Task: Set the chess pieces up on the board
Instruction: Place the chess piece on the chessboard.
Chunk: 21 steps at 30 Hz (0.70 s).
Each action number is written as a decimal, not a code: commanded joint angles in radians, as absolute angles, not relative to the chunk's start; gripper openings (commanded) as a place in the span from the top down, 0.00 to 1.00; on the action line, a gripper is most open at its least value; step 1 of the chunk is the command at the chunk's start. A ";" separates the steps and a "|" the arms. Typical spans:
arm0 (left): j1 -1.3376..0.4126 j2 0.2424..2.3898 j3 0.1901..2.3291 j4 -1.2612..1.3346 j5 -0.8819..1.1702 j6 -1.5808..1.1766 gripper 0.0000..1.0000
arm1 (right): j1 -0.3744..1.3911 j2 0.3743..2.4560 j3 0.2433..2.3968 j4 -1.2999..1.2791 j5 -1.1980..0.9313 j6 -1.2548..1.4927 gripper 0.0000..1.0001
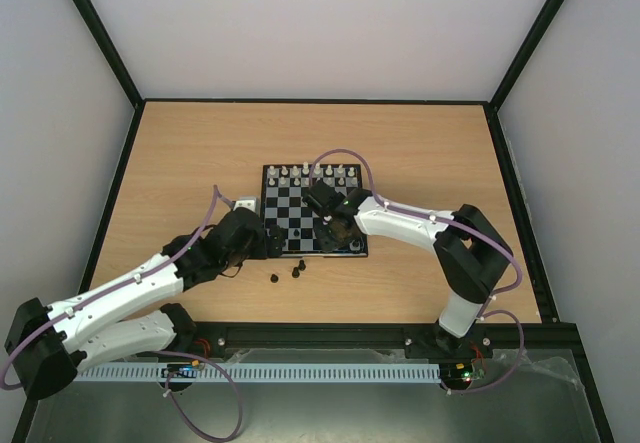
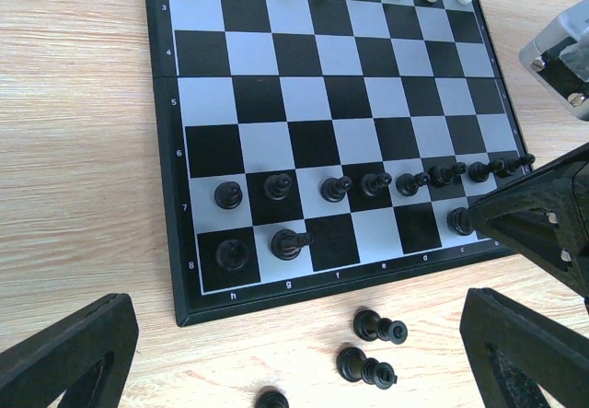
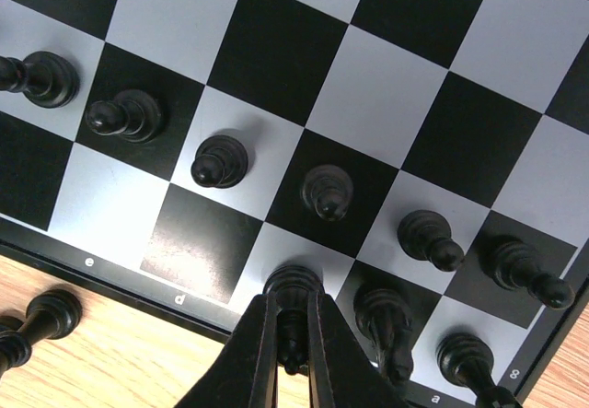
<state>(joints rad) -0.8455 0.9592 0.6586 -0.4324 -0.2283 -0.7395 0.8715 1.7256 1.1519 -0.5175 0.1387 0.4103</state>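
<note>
Chess pieces (image 2: 336,188), tiny black figures, stand in a pawn row on the small black-and-silver checkered board (image 1: 293,215) at mid-table; white ones (image 1: 318,172) line its far edge.
Right gripper (image 3: 293,357) pinches a black piece (image 3: 293,286) on the back row; left gripper (image 2: 294,371) gapes wide above loose black pieces (image 2: 377,328) on the wooden table (image 1: 420,153).

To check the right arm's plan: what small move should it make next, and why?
Probably open the right tool and lift straight up. It is shut on a black piece that seems to stand upright on a back-row square of the board, so releasing looks safe.
</note>
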 commanded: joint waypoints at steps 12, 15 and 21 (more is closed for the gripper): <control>-0.831 0.985 0.649 -0.404 -0.220 -0.717 0.01 | 0.859 1.757 1.181 -0.541 0.131 0.391 0.94; -0.831 0.985 0.648 -0.404 -0.219 -0.717 0.01 | 0.859 1.748 1.178 -0.540 0.128 0.391 0.90; -0.830 0.988 0.648 -0.402 -0.218 -0.717 0.01 | 0.859 1.724 1.174 -0.544 0.124 0.394 0.81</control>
